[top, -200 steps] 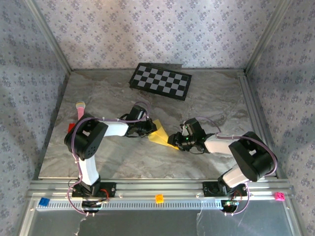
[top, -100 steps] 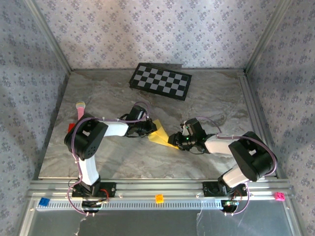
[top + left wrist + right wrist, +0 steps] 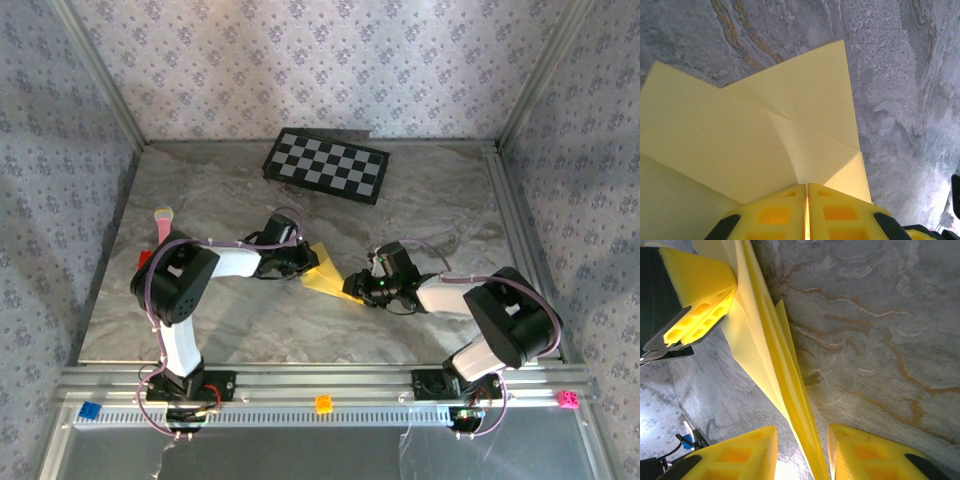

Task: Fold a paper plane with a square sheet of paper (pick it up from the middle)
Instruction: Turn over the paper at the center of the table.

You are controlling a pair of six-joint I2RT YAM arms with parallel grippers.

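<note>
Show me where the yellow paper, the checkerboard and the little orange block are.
yellow paper (image 3: 328, 275): top view, middle of the visible folded sheet.
checkerboard (image 3: 326, 166): top view, centre of the board.
orange block (image 3: 323, 404): top view, its top face.

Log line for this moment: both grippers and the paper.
left gripper: shut on yellow paper | right gripper: open, astride its folded edge | paper: creased, multiple layers
</note>
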